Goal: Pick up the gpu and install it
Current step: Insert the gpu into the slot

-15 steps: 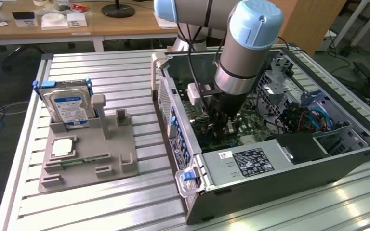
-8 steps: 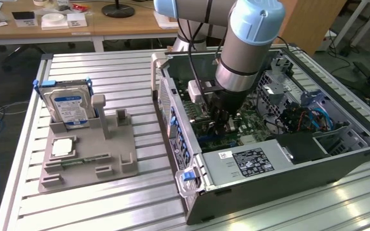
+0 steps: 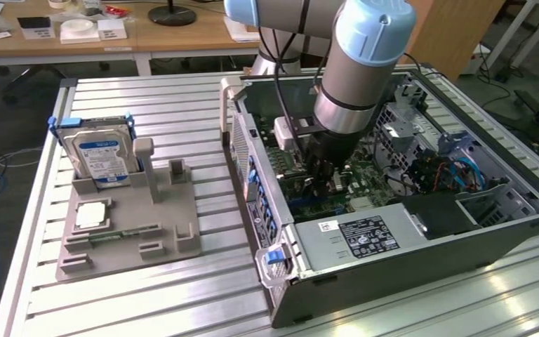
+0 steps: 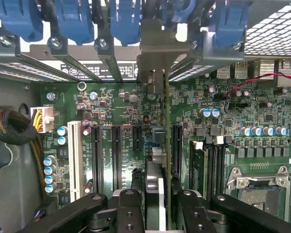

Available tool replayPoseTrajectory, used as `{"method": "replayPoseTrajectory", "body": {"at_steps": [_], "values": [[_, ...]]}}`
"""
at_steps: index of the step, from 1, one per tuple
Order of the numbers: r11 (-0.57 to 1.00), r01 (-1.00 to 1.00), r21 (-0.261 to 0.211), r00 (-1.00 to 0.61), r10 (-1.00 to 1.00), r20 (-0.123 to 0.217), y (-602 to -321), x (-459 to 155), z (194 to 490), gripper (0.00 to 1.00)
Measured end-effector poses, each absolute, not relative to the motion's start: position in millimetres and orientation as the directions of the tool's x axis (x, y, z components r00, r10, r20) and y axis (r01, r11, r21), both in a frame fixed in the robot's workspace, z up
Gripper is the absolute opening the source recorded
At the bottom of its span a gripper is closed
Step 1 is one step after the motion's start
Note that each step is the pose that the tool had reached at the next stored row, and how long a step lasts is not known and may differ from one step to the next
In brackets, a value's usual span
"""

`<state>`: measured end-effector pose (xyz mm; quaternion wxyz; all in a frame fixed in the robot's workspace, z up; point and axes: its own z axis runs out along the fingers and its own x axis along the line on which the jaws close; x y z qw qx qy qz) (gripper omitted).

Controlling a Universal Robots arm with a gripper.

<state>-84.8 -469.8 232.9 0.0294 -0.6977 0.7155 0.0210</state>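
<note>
Green motherboard (image 4: 126,121), hand (image 4: 157,204) pinching upright gpu (image 4: 161,97) (edge-on), slot lettering unreadable

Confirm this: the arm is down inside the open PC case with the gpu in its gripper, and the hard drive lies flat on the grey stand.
Wrong on the hard drive: the exterior view shows it standing upright in the grey stand. The rest holds: the gripper holds the gpu inside the PC case.

Gpu (image 4: 168,145) lower edge hidden between gripper (image 4: 157,206) fingers.
</note>
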Motion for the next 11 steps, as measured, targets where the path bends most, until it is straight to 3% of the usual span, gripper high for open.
{"method": "replayPoseTrajectory", "body": {"at_steps": [11], "values": [[0.025, -1.0, -0.008, -0.025, -0.997, -0.077, -469.8, -82.0, 232.8, 0.34]]}}
